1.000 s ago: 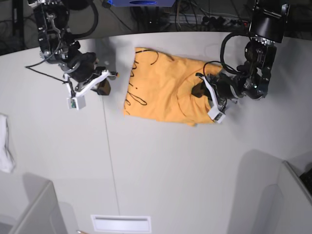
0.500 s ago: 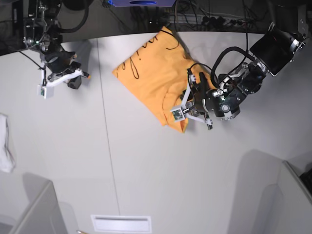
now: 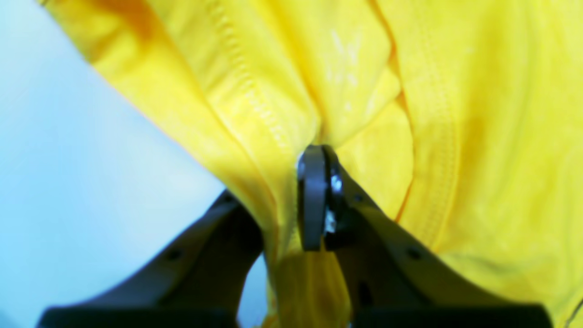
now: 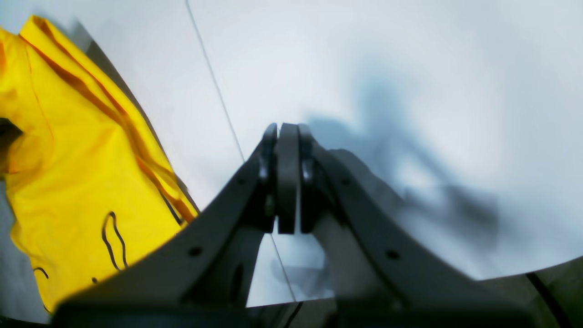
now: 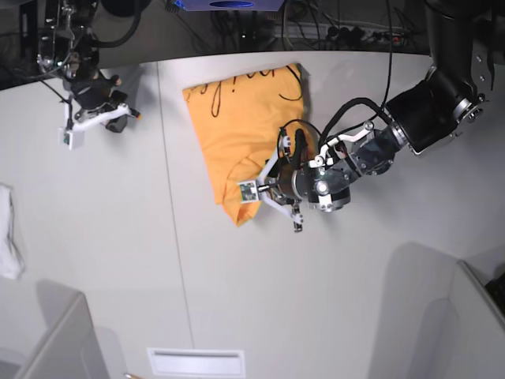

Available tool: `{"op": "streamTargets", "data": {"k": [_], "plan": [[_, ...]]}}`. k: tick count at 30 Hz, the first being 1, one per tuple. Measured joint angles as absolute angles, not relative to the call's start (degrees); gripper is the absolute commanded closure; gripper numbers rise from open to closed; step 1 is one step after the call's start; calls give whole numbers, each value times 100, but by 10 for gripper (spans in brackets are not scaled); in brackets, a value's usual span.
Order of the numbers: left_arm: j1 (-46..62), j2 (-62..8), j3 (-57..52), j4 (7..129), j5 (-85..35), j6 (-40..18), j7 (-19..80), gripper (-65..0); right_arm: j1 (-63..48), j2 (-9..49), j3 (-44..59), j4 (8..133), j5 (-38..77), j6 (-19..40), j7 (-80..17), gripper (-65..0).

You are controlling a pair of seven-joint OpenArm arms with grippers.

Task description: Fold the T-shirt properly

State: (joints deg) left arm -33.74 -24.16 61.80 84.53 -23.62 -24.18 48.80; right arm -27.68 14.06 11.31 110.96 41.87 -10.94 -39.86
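The orange-yellow T-shirt (image 5: 237, 118) lies bunched and partly folded at the back middle of the white table (image 5: 260, 300), with black cursive lettering along its far edge. My left gripper (image 5: 272, 175) is at the shirt's near right corner, shut on a bunch of its fabric. In the left wrist view the T-shirt (image 3: 478, 136) fills the middle and right of the frame, and a hemmed fold is pinched in my left gripper (image 3: 284, 191). My right gripper (image 5: 110, 120) hovers at the table's far left, apart from the shirt. The right wrist view shows that gripper (image 4: 287, 136) shut on nothing, with the T-shirt (image 4: 68, 159) to its left.
A small white cloth (image 5: 8, 237) lies at the table's left edge. A thin seam (image 5: 177, 253) runs front to back across the table. Grey dividers stand at the front left (image 5: 55, 339) and front right (image 5: 465, 316). Cables crowd the back edge.
My left gripper has dragged its corner of the T-shirt leftward and toward the front, turning and bunching the cloth. The right arm has drawn back to the far left.
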Motion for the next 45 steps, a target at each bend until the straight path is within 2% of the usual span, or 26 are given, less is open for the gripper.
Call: {"op": "streamTargets", "data": {"k": [5, 8, 12, 14, 25, 26, 30, 32, 34, 36, 41, 43, 45], "plan": [[-3601, -2069, 6342, 8027, -2349, -2438, 4615, 0, -2847, 1308, 1142, 11096, 4189, -1094, -3977, 0], [-3621, -1885, 6361, 7863, -1883, -2462, 4375, 0, -2840, 1313, 1142, 11096, 4187, -1094, -3966, 0], [-3603, -1669, 6412, 7717, -1194, -3301, 4316, 0, -2816, 1308, 1142, 11096, 4176, -1094, -3970, 0], [-3527, -1614, 6379, 7690, -1004, -3479, 4300, 0, -2816, 1310, 1142, 11096, 4171, -1094, -3968, 0], [-3575, -1470, 6383, 7664, -757, -3553, 4300, 0, -2814, 1310, 1142, 11093, 4171, -1094, -3970, 0], [-3586, -1470, 6383, 7664, -755, -3570, 4305, -30, -2814, 1310, 1142, 11093, 4171, -1094, -3970, 0], [-3693, -1426, 6386, 7662, -738, -3566, 4316, -360, -2814, 1310, 1142, 11093, 4171, -1094, -3970, 0], [-3789, -1365, 6294, 7662, -755, -3570, 4327, -481, -2816, 1310, 1140, 11093, 4171, -1094, -3970, 0], [-3756, -1319, 5896, 7688, -779, -3614, 4307, -566, -2816, 1308, 1125, 11093, 4174, -1094, -3970, 0], [-3719, -1243, 5264, 7712, -762, -3636, 4333, -607, -2816, 1313, 1118, 11067, 4176, -1094, -3959, 0], [-3590, -1057, 3538, 8342, -731, -3588, 4366, -591, -2818, 1302, 1096, 10807, 4158, -1094, -3988, 0], [-3199, -1033, 2936, 8930, -755, -3553, 4388, -510, -2840, 1310, 1090, 10807, 4167, -1092, -3688, 0], [-2679, -1050, 2482, 9470, -685, -3594, 4547, -362, -2930, 1343, 1076, 10827, 4167, -996, -3194, 0]]}}
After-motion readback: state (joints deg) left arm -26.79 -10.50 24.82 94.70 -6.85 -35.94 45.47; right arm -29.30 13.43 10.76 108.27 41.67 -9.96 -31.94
